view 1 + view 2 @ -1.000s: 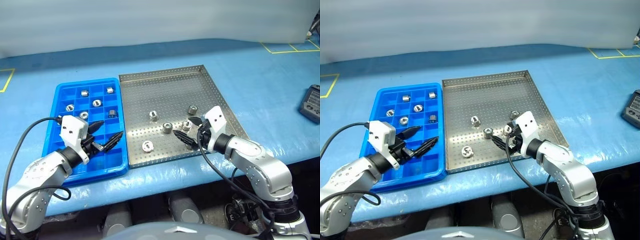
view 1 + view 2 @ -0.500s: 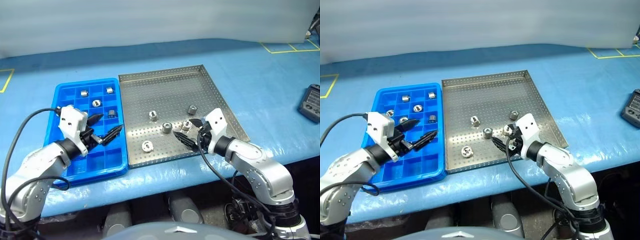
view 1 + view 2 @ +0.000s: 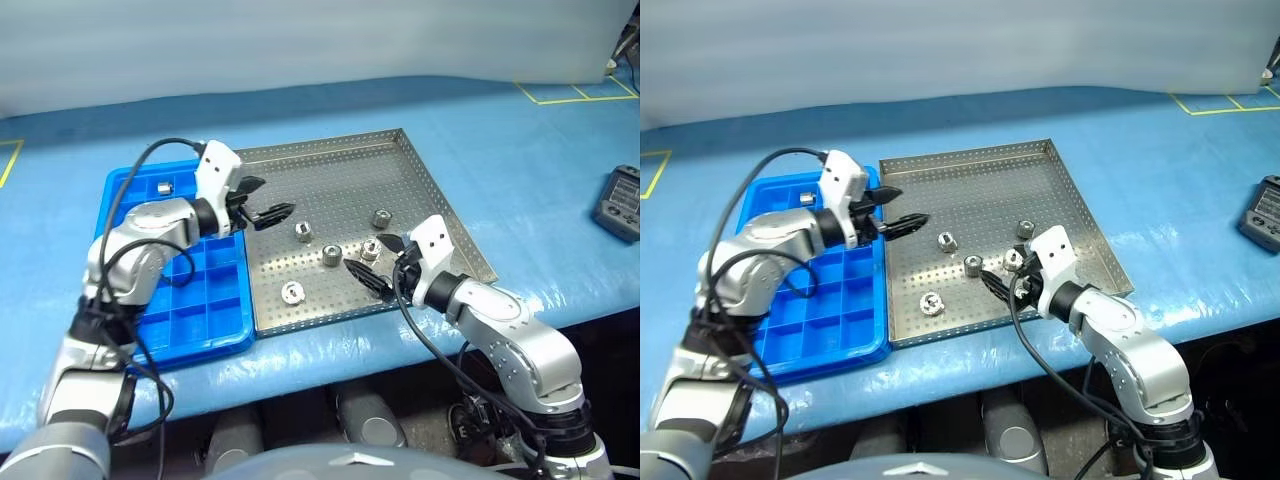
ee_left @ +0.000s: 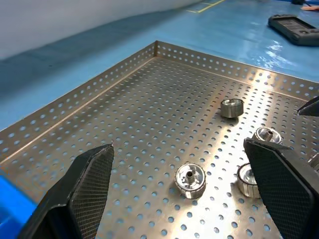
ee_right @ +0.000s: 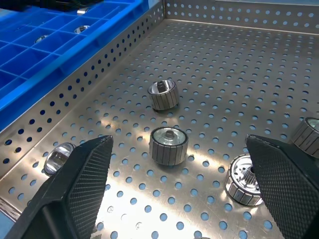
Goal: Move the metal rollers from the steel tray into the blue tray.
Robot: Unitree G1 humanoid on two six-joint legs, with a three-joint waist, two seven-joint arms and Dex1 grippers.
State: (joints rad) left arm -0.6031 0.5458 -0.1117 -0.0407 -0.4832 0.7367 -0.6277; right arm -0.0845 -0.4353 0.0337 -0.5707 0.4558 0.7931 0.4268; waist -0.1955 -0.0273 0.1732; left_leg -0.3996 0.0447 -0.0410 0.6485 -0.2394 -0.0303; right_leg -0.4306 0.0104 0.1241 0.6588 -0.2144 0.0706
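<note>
A: Which roller does the left gripper (image 3: pixel 268 205) line up with?

B: The far-left one of the metal rollers (image 3: pixel 304 231) — it lies just beyond the fingertips, at about four o'clock from them in the head view. It seems to stand on end, hole facing up. The fingers are spread wide with nothing between them.

A: And the right gripper (image 3: pixel 372 264)?

B: Also fully spread and empty, low at the near edge of the steel tray (image 3: pixel 330 160). Another roller (image 3: pixel 333 255) stands on end at ten o'clock from it; a third (image 3: pixel 371 249) sits close beside its upper finger — so the right arm is nearer those two, the left arm nearer the far-left one. A fourth (image 3: pixel 382 217) lies further back, a fifth (image 3: pixel 292 292) near the front rim.

A: What has changed?

B: A second ago the left gripper hung over the blue tray (image 3: pixel 122 185), at nine o'clock of the steel tray; it has swung across the shared rim and now hovers over the perforated metal. The right gripper has stayed put, and the rollers have not moved.
</note>
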